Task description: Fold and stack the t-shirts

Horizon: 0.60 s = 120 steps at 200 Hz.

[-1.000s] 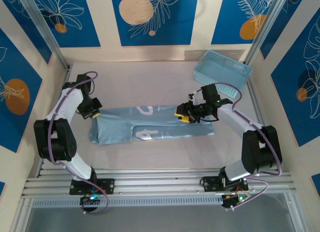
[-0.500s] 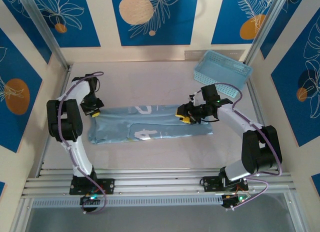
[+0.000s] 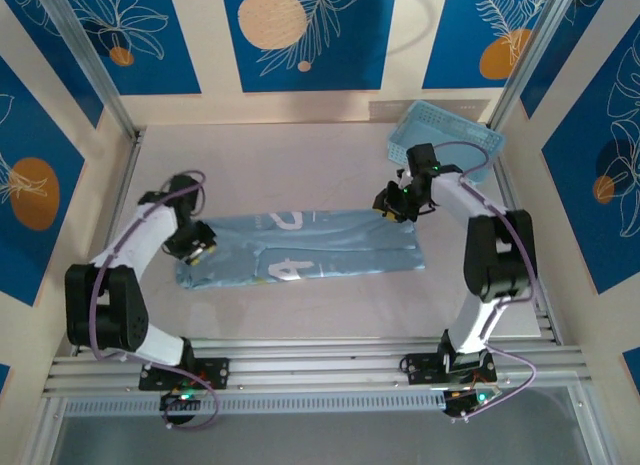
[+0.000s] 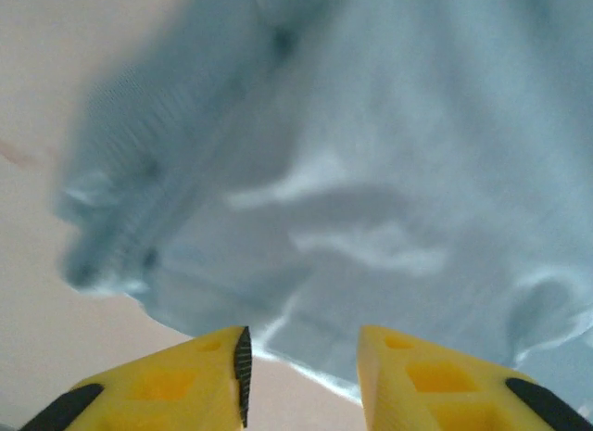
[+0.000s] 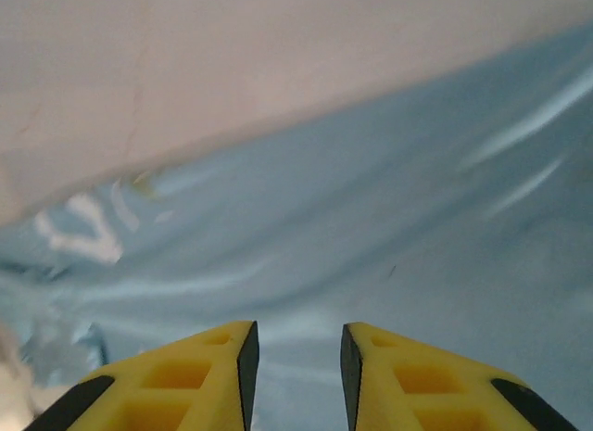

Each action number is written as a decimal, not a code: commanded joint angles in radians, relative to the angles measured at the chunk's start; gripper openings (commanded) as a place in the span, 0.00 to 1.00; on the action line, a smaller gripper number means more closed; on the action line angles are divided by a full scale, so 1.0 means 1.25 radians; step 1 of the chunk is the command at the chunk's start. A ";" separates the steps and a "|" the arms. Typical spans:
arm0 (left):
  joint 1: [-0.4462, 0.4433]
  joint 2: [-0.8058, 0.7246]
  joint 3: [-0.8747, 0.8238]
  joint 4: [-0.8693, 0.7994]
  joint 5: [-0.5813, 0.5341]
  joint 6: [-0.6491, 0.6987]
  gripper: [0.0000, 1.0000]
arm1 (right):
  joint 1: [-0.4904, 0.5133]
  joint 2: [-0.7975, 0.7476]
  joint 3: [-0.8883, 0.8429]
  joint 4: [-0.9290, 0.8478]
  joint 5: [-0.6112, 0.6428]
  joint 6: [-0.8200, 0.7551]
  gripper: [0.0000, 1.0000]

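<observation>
Dusty-blue t-shirt (image 3: 330,247) — flat folded strip (white lettering (image 3: 287,268) up) — left gripper (image 4: 302,343), right gripper (image 5: 298,334) both released.

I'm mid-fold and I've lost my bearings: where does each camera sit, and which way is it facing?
Top external: above and behind the arms, looking down on the table, t-shirt and basket; both arms, left hand and right hand show.
Left wrist: on the left arm, looking down past its yellow fingers at the t-shirt's rumpled edge.
Right wrist: on the right arm, looking down past its yellow fingers at the t-shirt's white lettering.
Shared: all three see the t-shirt on the table.
</observation>
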 commanded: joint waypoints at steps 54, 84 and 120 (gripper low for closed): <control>-0.021 0.322 0.147 0.061 0.054 -0.096 0.26 | -0.008 0.176 0.109 -0.291 0.212 -0.012 0.32; -0.021 0.482 0.371 0.021 0.009 -0.077 0.27 | -0.007 0.108 0.001 -0.297 0.188 0.053 0.35; -0.030 0.739 0.787 -0.014 0.062 -0.049 0.30 | 0.036 -0.013 -0.164 -0.246 0.124 0.178 0.36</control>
